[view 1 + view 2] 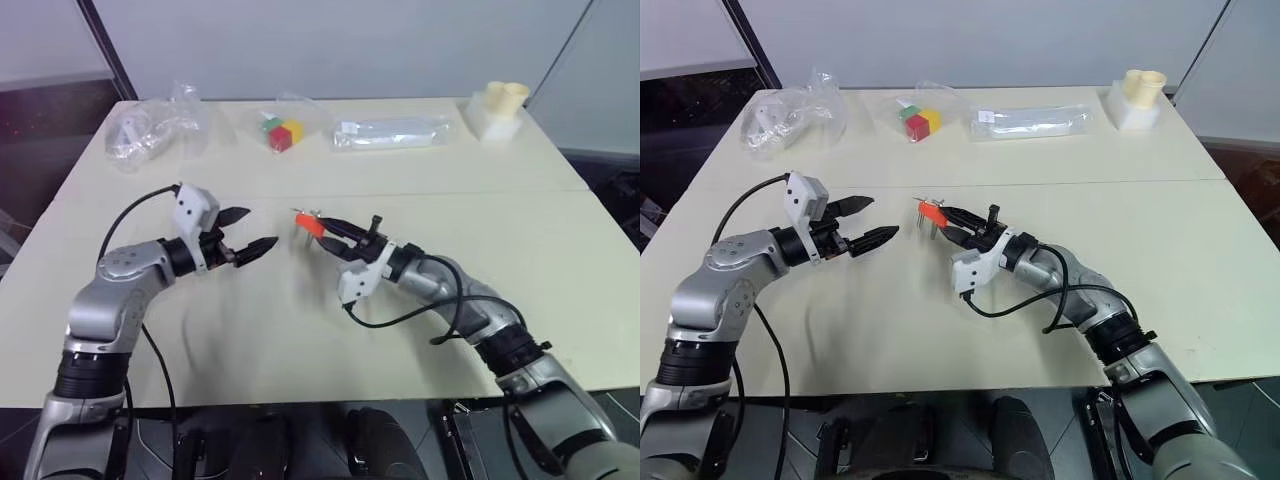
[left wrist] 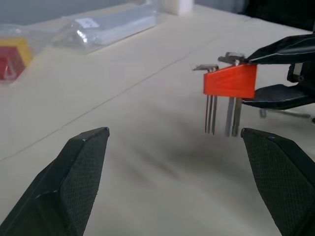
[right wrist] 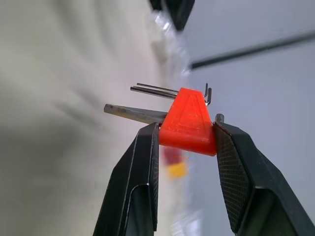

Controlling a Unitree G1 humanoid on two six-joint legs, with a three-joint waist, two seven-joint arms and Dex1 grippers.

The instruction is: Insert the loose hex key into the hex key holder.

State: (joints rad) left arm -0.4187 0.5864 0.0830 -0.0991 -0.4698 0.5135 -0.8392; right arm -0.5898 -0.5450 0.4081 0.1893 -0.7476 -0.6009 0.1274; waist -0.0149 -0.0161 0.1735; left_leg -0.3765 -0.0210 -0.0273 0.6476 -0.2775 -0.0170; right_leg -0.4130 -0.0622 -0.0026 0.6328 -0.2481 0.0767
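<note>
A: Holding anything, the right gripper [image 1: 322, 229]?

B: Yep, clamped on the hex key holder [image 1: 308, 222], orange-red block, pinched between both fingers. Held up off the table [image 1: 300, 340], approx mid-table, w/ grey keys [image 2: 220, 114] poking out of it. In the left wrist view they hang downward from the block.

A: Left gripper [image 1: 245, 232]?

B: Jaws spread wide, nothing in them. Sits just beside the block, on the robot's left, fingertips aimed at it. Small gap between them, not touching.

A: Loose hex key?

B: Can't tell it apart. Every key I can see sticks out of the block, several thin ones plus a thicker one.

A: Rest of the table?

B: Far edge, left to right: crumpled clear plastic bag [image 1: 150, 130] w/ white bits inside, bag w/ red, green and yellow cubes [image 1: 281, 133], long clear packet [image 1: 392, 133], then a white box [image 1: 494, 122] w/ a cream-coloured thing [image 1: 507, 96] on top. All well apart from both grippers. A seam line [image 1: 450, 192] runs across the tabletop, behind the grippers.

A: Cables?

B: Black cable loops off each wrist, the right one [image 1: 400, 318] draping near the tabletop.
</note>
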